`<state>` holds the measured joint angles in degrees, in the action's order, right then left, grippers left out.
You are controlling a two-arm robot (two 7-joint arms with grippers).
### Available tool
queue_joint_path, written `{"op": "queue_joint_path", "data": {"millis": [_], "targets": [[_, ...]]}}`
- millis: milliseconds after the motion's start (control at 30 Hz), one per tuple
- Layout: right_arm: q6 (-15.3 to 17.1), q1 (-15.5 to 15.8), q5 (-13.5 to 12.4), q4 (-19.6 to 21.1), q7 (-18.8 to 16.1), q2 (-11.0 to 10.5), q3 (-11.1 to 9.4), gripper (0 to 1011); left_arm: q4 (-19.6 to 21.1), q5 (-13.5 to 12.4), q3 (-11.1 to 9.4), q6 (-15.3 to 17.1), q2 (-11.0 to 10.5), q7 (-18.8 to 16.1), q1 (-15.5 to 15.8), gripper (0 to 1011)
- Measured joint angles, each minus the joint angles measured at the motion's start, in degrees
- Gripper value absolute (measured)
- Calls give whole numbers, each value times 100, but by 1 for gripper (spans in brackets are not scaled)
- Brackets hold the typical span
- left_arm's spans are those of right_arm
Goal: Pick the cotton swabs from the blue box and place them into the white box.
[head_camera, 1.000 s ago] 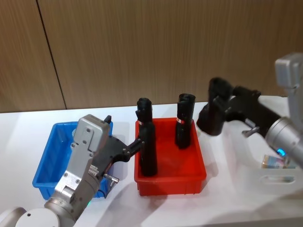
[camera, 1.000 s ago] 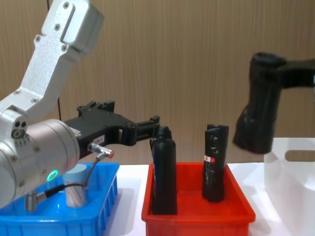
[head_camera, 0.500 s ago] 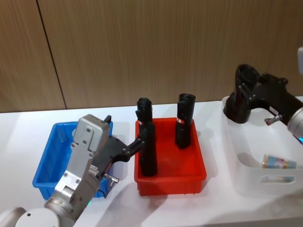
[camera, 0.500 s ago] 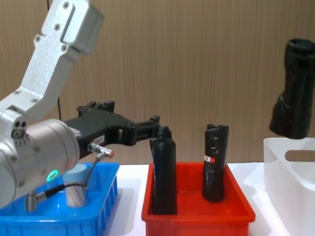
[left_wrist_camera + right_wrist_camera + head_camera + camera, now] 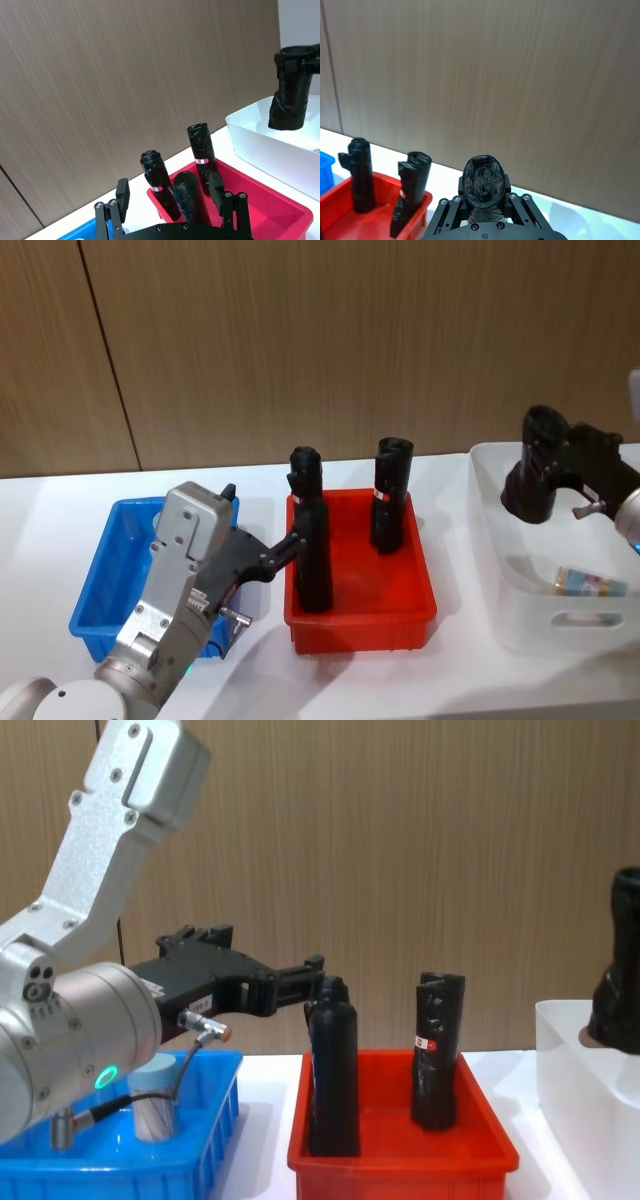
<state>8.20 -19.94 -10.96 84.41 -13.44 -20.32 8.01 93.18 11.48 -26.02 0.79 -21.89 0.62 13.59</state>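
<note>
Head view: right hand [image 5: 532, 502] pinches an upright black roll [image 5: 540, 465] over the white box [image 5: 490, 540], where a swab jar [image 5: 590, 583] lies. Chest view: another jar [image 5: 155, 1098] stands in the blue box [image 5: 215, 1120], below the spread left hand [image 5: 305, 982], the nearer one.

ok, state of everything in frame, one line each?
left gripper: open, above the gap between blue box and red bin
right gripper: shut on black roll, over white box
black roll: held upright
blue box: one cotton swab jar standing inside
white box: one swab jar on its side
red bin: three black rolls upright
</note>
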Motion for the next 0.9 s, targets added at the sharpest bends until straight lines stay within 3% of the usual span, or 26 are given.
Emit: {"op": "queue_joint_path", "data": {"millis": [300,567,600,900], "targets": [[-330,-258,-92,-812,129,105,0,346,0,0,0,0,0,0,0,1004],[-566,-415,-166,-1278,197,163,-16,601,0,0,0,0,0,0,0,1004],[-580,-421,-176,-1301,200,165,-18,601,0,0,0,0,0,0,0,1004],[-710,-424,-274,-1408,207,170,-53,907,0,0,0,0,0,0,0,1004]]}}
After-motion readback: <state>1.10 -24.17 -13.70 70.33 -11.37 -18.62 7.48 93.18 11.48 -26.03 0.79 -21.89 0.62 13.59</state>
